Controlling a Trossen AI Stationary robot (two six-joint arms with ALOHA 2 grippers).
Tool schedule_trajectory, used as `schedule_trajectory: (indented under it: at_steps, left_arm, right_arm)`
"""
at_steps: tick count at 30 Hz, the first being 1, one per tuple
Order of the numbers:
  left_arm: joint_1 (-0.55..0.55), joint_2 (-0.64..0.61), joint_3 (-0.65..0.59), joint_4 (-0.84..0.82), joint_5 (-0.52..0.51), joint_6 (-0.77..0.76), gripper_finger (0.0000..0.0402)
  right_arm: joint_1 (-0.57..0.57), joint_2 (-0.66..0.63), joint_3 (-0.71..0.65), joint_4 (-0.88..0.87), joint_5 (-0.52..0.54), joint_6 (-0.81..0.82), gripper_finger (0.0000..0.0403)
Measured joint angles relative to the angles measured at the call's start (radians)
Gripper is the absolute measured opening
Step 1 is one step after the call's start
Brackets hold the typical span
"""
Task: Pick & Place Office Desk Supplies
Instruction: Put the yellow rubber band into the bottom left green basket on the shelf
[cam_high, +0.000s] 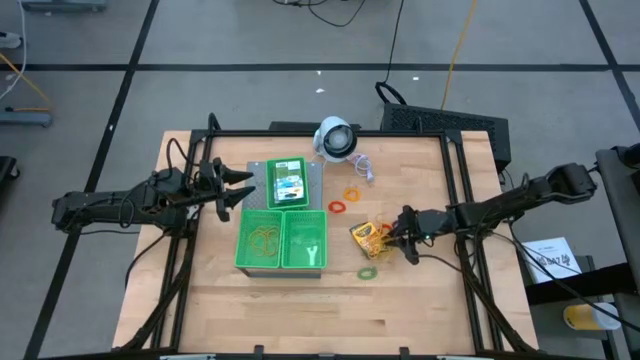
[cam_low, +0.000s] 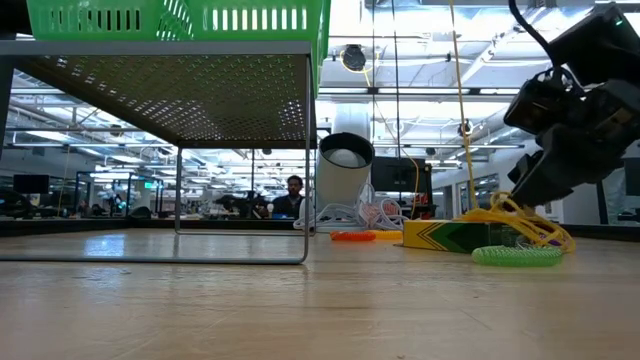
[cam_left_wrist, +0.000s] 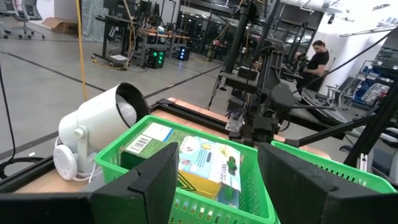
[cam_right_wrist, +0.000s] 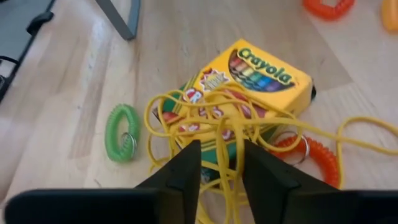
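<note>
Pickup step: right claw pinching the tangle of yellow rubber bands draped over the crayon box on the bench, right of the green trays. Next: lift clear, probably without dragging the box. Label reads "Crayola". Left claw spread, above the trays.

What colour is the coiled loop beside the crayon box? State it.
Green coiled loop, clearest in the right wrist view.

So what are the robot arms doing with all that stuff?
They're tidying desk supplies. The right gripper is down on a tangle of yellow bands lying over a crayon box on the table. The left gripper waits open beside the green trays, where another box already sits.
</note>
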Motion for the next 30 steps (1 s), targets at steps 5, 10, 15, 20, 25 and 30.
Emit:
schedule_trajectory:
  at_steps: [5,10,15,20,25,30]
  left_arm:
    - [0.000,0.000,0.000,0.000,0.000,0.000,0.0230]
    - [0.000,0.000,0.000,0.000,0.000,-0.001,0.0230]
    - [0.000,0.000,0.000,0.000,0.000,-0.004,0.0230]
    - [0.000,0.000,0.000,0.000,0.000,-0.029,0.0230]
    - [0.000,0.000,0.000,0.000,0.000,-0.040,0.0230]
    - [0.000,0.000,0.000,0.008,0.000,-0.041,0.0230]
  right_arm:
    - [0.000,-0.028,0.000,0.000,0.001,-0.006,0.0050]
    - [0.000,-0.030,0.000,-0.032,0.008,-0.047,0.0005]
    - [0.000,-0.029,0.000,-0.095,0.054,-0.052,0.0003]
    - [0.000,-0.030,0.000,0.052,0.029,-0.073,0.0002]
    - [0.000,-0.030,0.000,0.303,-0.030,-0.166,0.0001]
    - [0.001,-0.030,0.000,0.535,-0.057,-0.282,0.0001]
